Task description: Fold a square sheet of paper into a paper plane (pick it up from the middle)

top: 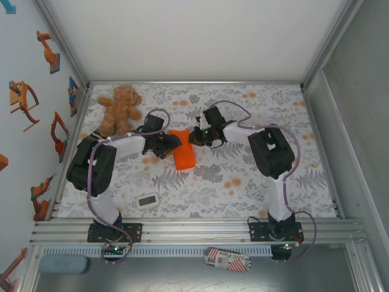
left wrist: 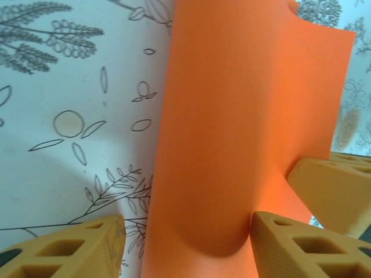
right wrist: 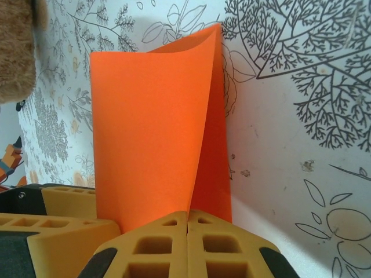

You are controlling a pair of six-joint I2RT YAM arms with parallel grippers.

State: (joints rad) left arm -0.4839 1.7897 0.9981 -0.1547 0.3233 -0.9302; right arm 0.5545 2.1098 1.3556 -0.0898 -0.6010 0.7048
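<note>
- You see one orange sheet (top: pixel 183 155), one bear (top: pixel 119 109), one timer (top: pixel 148 200).
- Right gripper (right wrist: pixel 186 231) clamps closed on its edge.
- Left gripper (left wrist: pixel 186 223) gapes around it, seemingly touching.

White-and-black arms (top: pixel 100 163) carry purple cables (top: pixel 90 182) and ochre, hollow-celled tool fingers (right wrist: pixel 177 255).
</note>
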